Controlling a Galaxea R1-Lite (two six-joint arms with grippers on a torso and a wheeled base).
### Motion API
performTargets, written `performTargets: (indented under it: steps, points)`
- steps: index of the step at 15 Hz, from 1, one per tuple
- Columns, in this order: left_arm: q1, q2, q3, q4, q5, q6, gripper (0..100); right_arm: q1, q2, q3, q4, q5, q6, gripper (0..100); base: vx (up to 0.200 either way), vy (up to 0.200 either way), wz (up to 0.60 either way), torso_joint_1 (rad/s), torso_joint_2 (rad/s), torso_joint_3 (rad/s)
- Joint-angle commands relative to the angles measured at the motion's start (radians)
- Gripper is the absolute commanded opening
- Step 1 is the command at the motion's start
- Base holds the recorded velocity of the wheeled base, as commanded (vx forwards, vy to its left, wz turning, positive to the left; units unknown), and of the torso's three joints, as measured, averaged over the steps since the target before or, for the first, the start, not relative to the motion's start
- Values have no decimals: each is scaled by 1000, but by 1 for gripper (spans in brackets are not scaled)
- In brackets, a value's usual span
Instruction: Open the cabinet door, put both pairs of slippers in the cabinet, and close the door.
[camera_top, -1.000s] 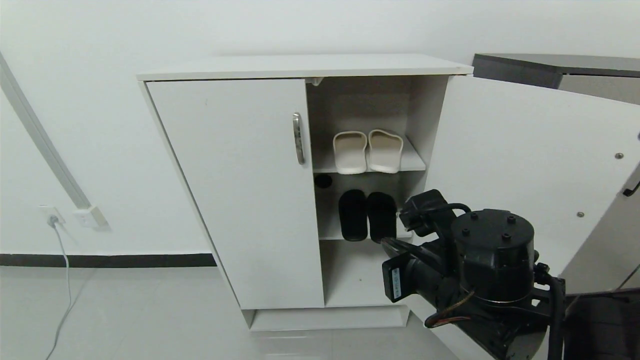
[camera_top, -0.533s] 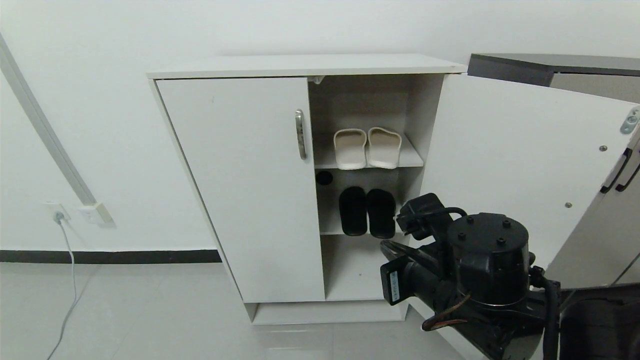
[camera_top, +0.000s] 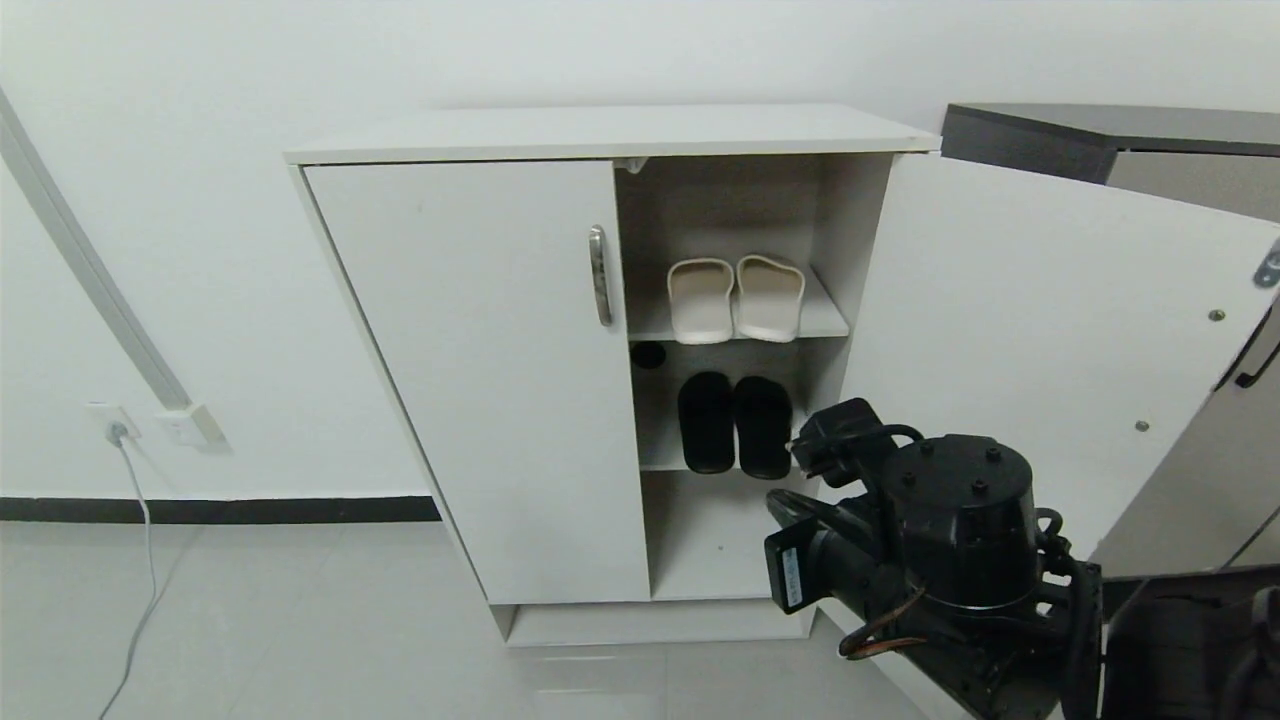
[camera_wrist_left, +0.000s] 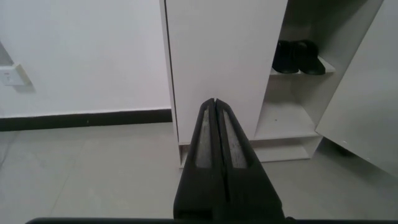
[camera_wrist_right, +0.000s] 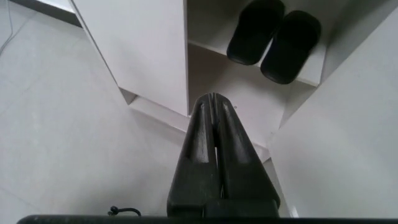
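The white cabinet (camera_top: 470, 350) has its left door shut and its right door (camera_top: 1040, 330) swung wide open. A white pair of slippers (camera_top: 735, 298) lies on the upper shelf. A black pair of slippers (camera_top: 735, 423) lies on the shelf below, also seen as the black pair (camera_wrist_right: 273, 37) in the right wrist view. My right gripper (camera_wrist_right: 214, 102) is shut and empty, low in front of the open half, just below the black pair. My left gripper (camera_wrist_left: 214, 106) is shut and empty, farther back above the floor, facing the shut left door (camera_wrist_left: 224, 56).
A grey cabinet (camera_top: 1150, 150) stands behind the open door on the right. A wall socket (camera_top: 115, 430) with a hanging cable and a slanted conduit are on the left wall. Bare tiled floor (camera_top: 300, 620) lies in front of the cabinet.
The whole head picture has shifted a little, so the camera moved. My right arm sits slightly lower against the cabinet. Slippers and doors are as before.
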Motion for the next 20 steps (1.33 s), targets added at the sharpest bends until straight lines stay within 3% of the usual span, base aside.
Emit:
performTargets:
  steps: [1, 10, 20]
  points:
    - [0, 0, -1, -2, 0, 0, 0, 1, -1, 1, -4, 1, 0, 0, 0, 0, 0, 32, -510, -369]
    - [0, 0, -1, -2, 0, 0, 0, 1, 20, 8, -4, 1, 1, 0, 0, 0, 0, 95, -468, -351]
    - [0, 0, -1, 0, 3, -1, 0, 0, 42, 12, -27, -4, -2, 0, 0, 0, 0, 177, -497, -320]
